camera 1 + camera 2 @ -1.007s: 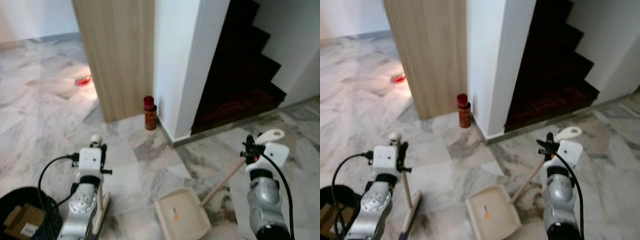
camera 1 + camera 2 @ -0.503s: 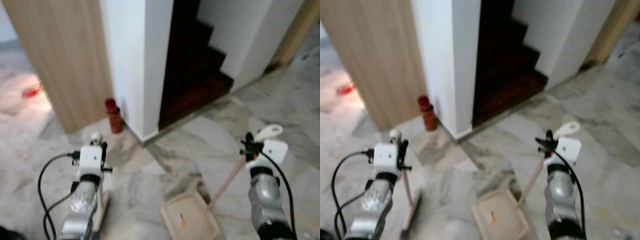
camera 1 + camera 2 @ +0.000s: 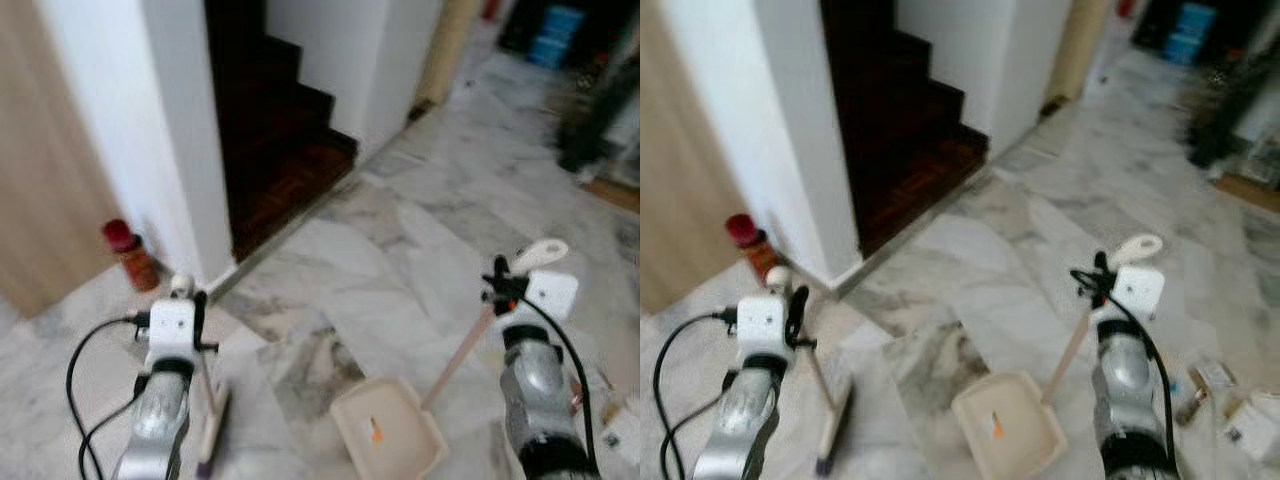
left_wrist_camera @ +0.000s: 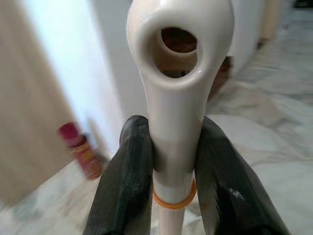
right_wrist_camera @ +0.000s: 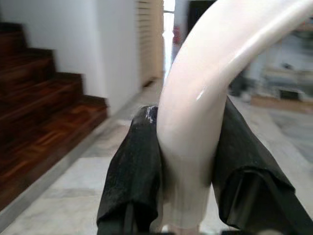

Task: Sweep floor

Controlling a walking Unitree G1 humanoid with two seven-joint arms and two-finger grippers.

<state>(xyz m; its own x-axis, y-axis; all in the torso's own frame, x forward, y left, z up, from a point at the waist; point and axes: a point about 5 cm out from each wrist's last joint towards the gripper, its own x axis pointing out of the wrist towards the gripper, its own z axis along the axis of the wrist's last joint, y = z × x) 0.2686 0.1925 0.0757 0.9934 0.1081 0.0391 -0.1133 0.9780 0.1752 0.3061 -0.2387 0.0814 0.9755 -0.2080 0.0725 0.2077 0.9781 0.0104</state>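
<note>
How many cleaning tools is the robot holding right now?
2. The left gripper clamps the cream handle of a small broom on its left; the right gripper clamps the handle of a cream plastic dustpan resting on the marble floor.

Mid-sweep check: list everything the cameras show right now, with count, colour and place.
broom: one, cream handle, head on the floor front-left
dustpan: one, cream, on the floor front-centre, small orange bit inside
red-capped bottle: one, red and orange, against the white wall on the left
stairs: dark wood, beyond the bottle
litter: several pale scraps, floor at far right
blue item: one, far back right, blurred
left gripper: black jaws shut on the broom handle
right gripper: black jaws shut on the dustpan handle
</note>
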